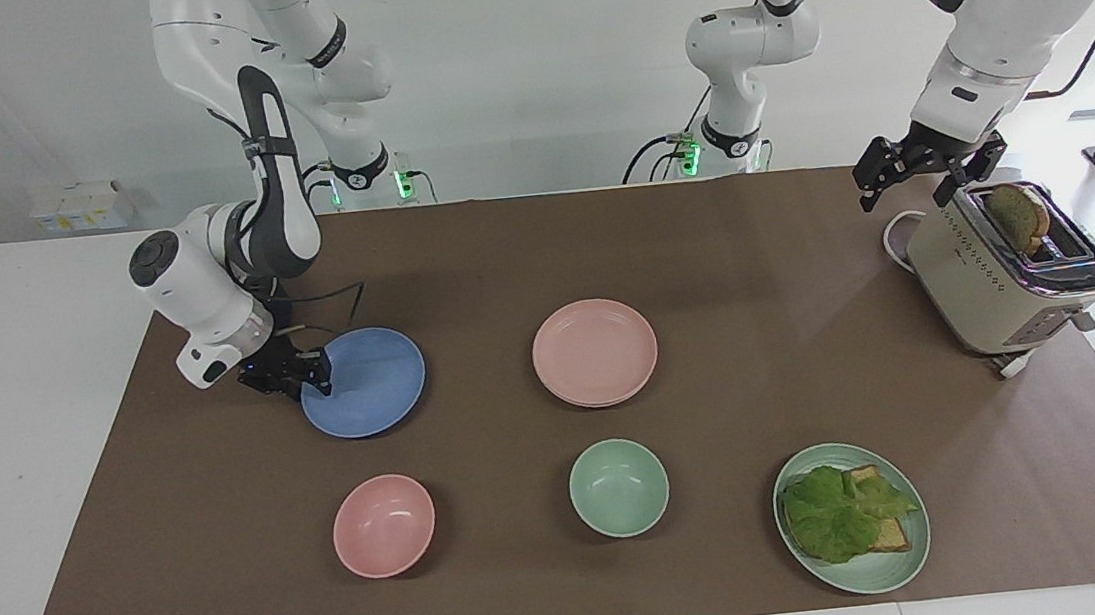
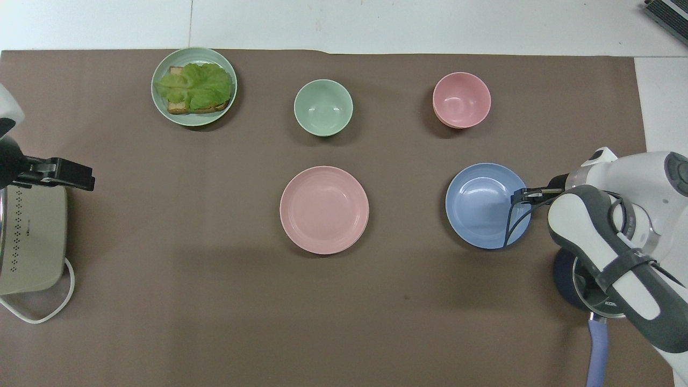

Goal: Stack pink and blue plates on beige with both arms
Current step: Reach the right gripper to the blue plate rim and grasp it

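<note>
The blue plate (image 1: 363,381) (image 2: 488,205) lies on the brown mat toward the right arm's end of the table. My right gripper (image 1: 311,372) (image 2: 519,196) is low at the rim of this plate on the right arm's side, fingers half open and closing on the edge. The pink plate (image 1: 595,348) (image 2: 324,209) lies at the mat's middle on another plate of the same size, the beige plate (image 1: 607,403), of which only a thin pale rim shows. My left gripper (image 1: 909,184) (image 2: 80,180) hangs open and empty above the toaster's edge, waiting.
A beige toaster (image 1: 997,284) (image 2: 29,236) with a slice of bread in it stands at the left arm's end. Farther from the robots lie a pink bowl (image 1: 384,525), a green bowl (image 1: 618,488) and a green plate (image 1: 864,568) with lettuce and toast.
</note>
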### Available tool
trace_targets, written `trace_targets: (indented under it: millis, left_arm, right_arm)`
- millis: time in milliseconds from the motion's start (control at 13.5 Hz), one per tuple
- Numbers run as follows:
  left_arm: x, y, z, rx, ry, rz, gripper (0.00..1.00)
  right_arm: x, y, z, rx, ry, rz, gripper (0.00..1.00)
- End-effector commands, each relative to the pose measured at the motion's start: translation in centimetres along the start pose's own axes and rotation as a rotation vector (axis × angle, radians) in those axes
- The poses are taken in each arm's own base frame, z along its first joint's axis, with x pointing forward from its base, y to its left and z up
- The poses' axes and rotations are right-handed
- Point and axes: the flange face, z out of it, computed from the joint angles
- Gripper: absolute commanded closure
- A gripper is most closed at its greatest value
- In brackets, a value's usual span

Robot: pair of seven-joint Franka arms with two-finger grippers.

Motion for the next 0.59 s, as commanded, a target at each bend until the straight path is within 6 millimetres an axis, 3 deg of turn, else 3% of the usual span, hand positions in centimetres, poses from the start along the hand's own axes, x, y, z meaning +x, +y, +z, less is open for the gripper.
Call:
trace_targets:
  millis: [0,222,517]
  left_arm:
    - [-0.2,-0.2,-0.3,0.013,-0.006,0.012,0.0]
    - [-0.2,-0.2,-0.3,0.013,-0.005,0.01,0.0]
    - [-0.2,-0.2,-0.3,0.013,-0.005,0.012,0.0]
  right_arm:
    - [-0.3,0.2,0.1,0.032,0.009,-0.003,1.0]
    - [-0.1,-0.2,-0.6,0.034,0.016,-0.008,1.0]
    - [0.1,-2.4,-3.8,0.041,0.045,-0.042,1.0]
